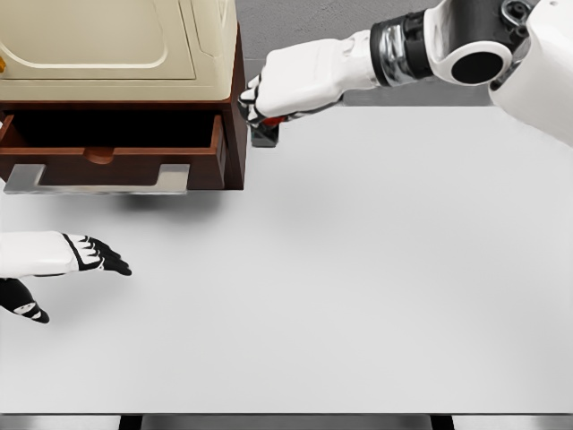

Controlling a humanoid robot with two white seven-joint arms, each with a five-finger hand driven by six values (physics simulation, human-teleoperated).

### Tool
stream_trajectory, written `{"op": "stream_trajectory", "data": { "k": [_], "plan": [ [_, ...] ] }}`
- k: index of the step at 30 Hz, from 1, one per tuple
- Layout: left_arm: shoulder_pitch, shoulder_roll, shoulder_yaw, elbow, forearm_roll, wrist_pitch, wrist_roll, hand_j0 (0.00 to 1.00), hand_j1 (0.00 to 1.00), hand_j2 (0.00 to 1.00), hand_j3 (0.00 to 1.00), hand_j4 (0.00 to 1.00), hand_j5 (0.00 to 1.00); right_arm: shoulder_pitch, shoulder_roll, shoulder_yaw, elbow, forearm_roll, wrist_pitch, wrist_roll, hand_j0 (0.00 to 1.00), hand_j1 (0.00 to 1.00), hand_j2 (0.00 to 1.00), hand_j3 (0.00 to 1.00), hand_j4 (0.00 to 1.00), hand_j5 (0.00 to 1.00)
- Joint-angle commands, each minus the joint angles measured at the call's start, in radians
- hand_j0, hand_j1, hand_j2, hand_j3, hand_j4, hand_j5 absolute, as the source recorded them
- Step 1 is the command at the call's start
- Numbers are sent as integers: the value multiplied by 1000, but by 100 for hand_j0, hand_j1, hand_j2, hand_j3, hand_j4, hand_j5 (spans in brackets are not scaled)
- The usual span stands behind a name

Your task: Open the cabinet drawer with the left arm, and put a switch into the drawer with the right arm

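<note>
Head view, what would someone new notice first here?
The right hand at upper centre, curled on a small dark switch beside the wooden cabinet. Upper left, the cabinet's drawer stands pulled open. The left hand hovers open over the white table, lower left.

Switch (265, 134) mostly hidden under right hand (291, 85); cabinet (235, 125) cut off top/left.
</note>
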Motion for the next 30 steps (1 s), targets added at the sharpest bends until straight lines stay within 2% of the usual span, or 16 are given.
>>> {"op": "stream_trajectory", "data": {
  "k": [1,7,17,24,28,30],
  "plan": [
    [0,2,1,0,8,2,0,100,100,100,100,100,100,0,0,3,-4,-41,2,0,35,35,35,35,35,35],
    [0,3,0,0,10,2,0,100,100,100,100,100,100,-38,66,34,-4,-47,2,0,35,35,35,35,35,35],
    [2,3,1,0,8,2,0,100,100,100,100,100,100,-92,81,36,-4,-87,2,0,35,35,35,35,35,35],
    [2,5,1,0,8,2,0,100,100,100,100,100,100,-95,159,48,2,-92,2,0,35,35,35,35,35,35],
    [2,5,0,0,8,2,0,100,100,100,100,100,100,-98,184,40,30,-92,2,0,35,35,35,35,35,35],
    [2,5,1,0,8,2,0,100,100,100,100,100,100,-98,213,37,91,-92,2,0,35,35,35,35,35,35]
  ]
}}
